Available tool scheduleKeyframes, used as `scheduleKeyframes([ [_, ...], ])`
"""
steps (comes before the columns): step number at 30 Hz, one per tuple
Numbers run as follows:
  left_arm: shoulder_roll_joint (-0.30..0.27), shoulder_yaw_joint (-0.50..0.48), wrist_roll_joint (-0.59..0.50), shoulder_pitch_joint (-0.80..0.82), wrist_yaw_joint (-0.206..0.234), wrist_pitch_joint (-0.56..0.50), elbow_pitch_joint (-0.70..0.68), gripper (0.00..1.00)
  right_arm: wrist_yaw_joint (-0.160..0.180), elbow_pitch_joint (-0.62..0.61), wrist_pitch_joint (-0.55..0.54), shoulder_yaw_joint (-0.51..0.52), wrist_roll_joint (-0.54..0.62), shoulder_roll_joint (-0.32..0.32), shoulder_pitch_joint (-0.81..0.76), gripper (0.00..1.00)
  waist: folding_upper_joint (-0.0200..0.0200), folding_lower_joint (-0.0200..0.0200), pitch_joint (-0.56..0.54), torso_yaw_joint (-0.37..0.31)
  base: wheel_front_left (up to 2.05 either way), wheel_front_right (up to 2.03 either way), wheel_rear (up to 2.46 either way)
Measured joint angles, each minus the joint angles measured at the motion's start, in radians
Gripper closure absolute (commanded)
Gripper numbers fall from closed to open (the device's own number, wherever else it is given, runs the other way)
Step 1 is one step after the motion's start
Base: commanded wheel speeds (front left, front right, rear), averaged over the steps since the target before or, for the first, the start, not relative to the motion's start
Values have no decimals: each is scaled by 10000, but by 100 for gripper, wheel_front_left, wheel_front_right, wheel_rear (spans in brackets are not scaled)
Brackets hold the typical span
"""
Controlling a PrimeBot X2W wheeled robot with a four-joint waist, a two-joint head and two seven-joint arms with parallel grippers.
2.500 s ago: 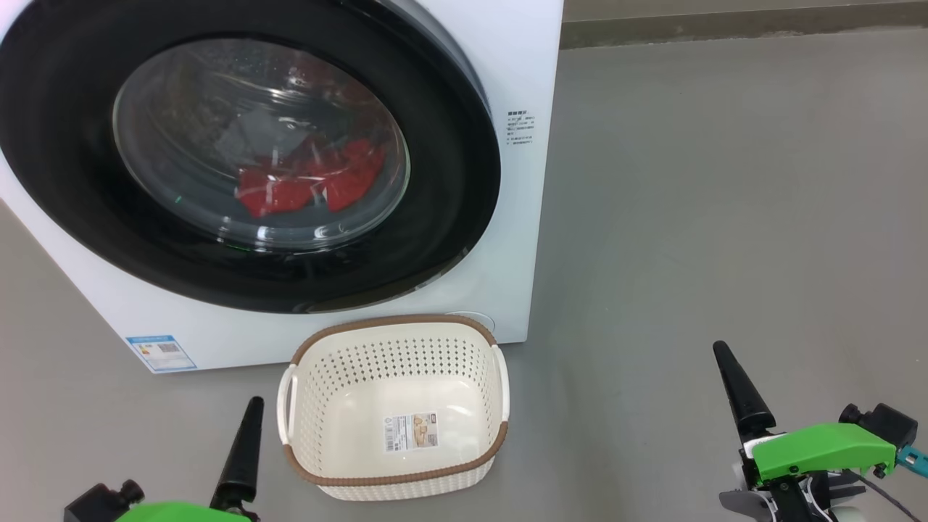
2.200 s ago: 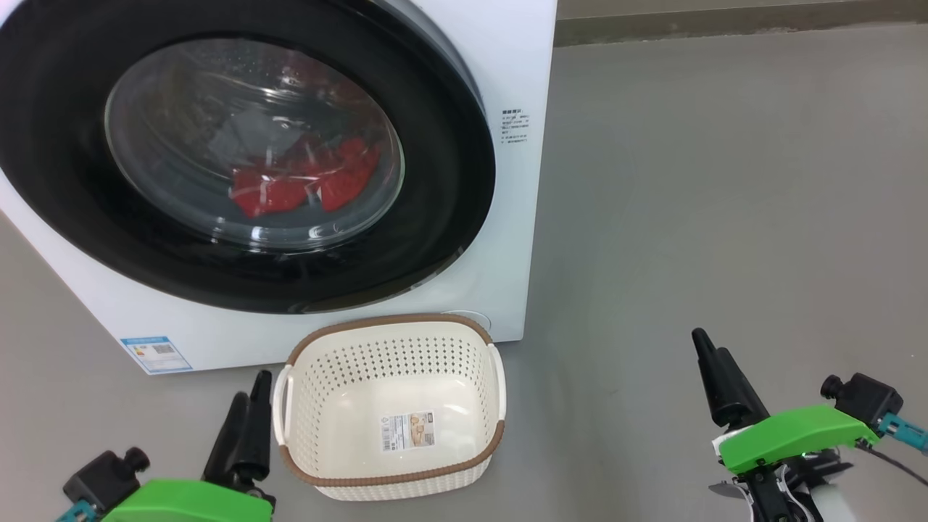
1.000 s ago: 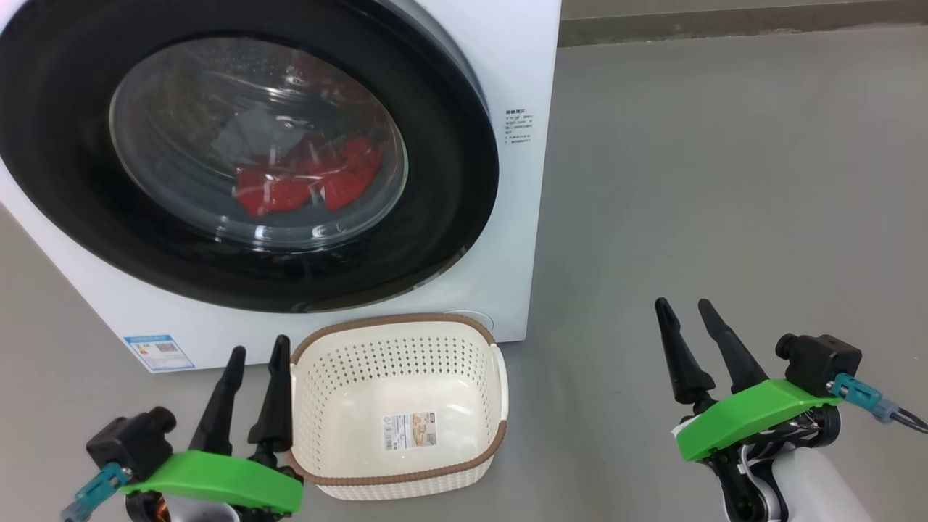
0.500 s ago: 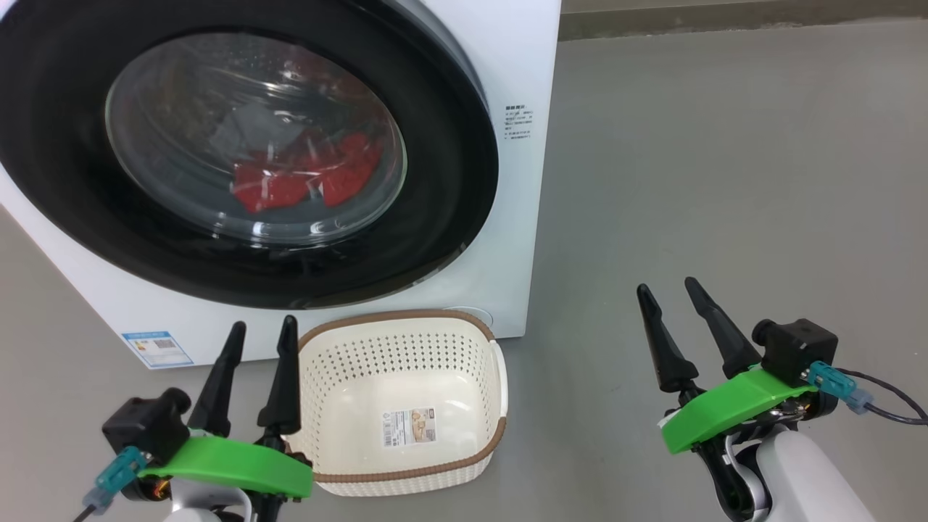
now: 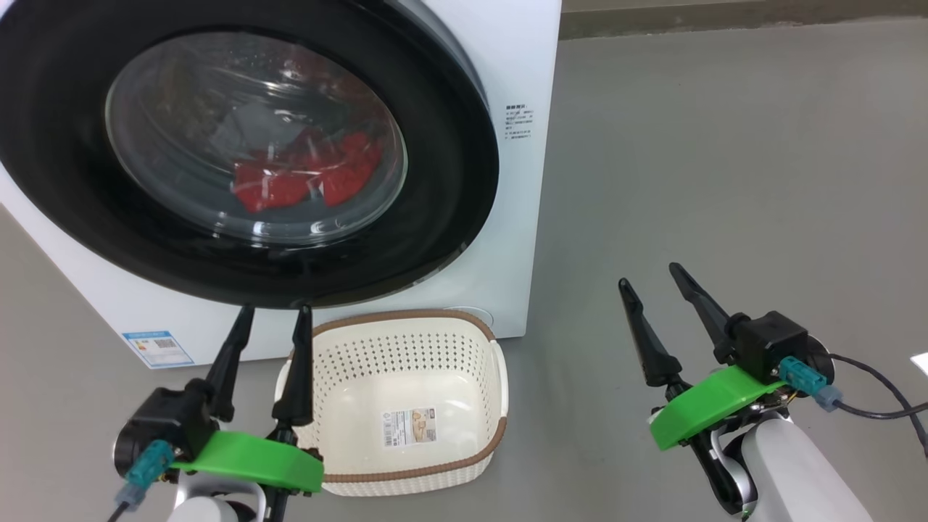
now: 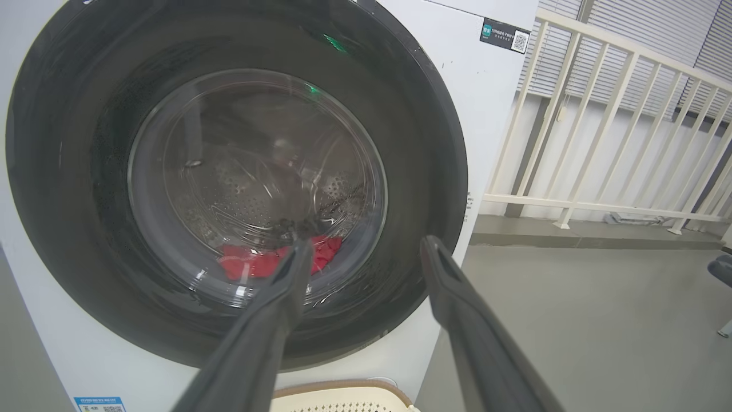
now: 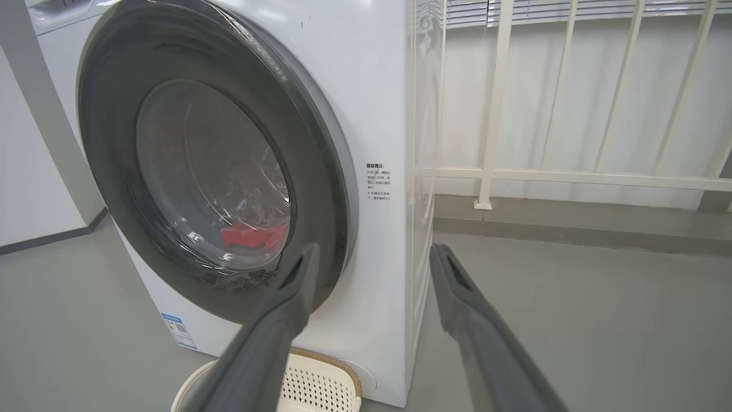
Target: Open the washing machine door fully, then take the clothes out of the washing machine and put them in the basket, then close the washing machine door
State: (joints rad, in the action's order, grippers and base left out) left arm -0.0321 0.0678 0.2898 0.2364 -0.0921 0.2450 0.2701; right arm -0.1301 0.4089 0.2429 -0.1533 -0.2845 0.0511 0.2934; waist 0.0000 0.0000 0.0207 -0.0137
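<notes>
Head view
- 1 washing machine door (image 5: pixel 464 181): closed flush on the washing machine (image 5: pixel 529 72), far left
- clothes (image 5: pixel 304 181): red, inside the drum, seen through the door glass
- 1 basket (image 5: pixel 406 322): on the floor at the machine's near foot, no garment in it
- left gripper (image 5: pixel 275 309): 2 fingers spread wide, nothing held, tips just under the door's lower rim and just beside the basket's left rim
- right gripper (image 5: pixel 648 274): 2 fingers spread wide, nothing held, over bare floor right of the machine, well apart from the door

Left wrist view
- door fills the far field, no handle discernible on the glossy rim

Right wrist view
- door's right edge stands slightly proud of the white front; basket rim low and near

Hazards, judged
- fingers may skid off the smooth rim for want of a clear purchase
- left arm rising may nudge the basket aside, so later drops miss it
- hinge side cannot be told; a pull at the wrong edge would strain the door
</notes>
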Motion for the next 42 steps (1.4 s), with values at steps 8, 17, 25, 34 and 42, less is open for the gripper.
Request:
scheduleKeyframes([
  [8,-2,0,-343,118,10,48,188,0,0,92,121,-132,311,12,33,0,0,0,-85,67,0,0,0],
  [17,-2,-4,-343,118,8,48,470,0,0,82,123,-123,324,12,32,0,0,0,-145,128,0,0,0],
  [25,-4,17,-345,118,6,48,368,0,-2,42,125,-61,403,15,32,100,0,0,-97,223,0,0,0],
  [34,-4,284,-334,206,4,48,-180,0,0,355,125,130,-1567,19,757,100,0,0,411,429,0,0,0],
  [42,-4,380,-332,354,4,48,-316,0,0,986,-107,-186,-4606,44,1803,100,0,0,934,686,0,0,0],
])
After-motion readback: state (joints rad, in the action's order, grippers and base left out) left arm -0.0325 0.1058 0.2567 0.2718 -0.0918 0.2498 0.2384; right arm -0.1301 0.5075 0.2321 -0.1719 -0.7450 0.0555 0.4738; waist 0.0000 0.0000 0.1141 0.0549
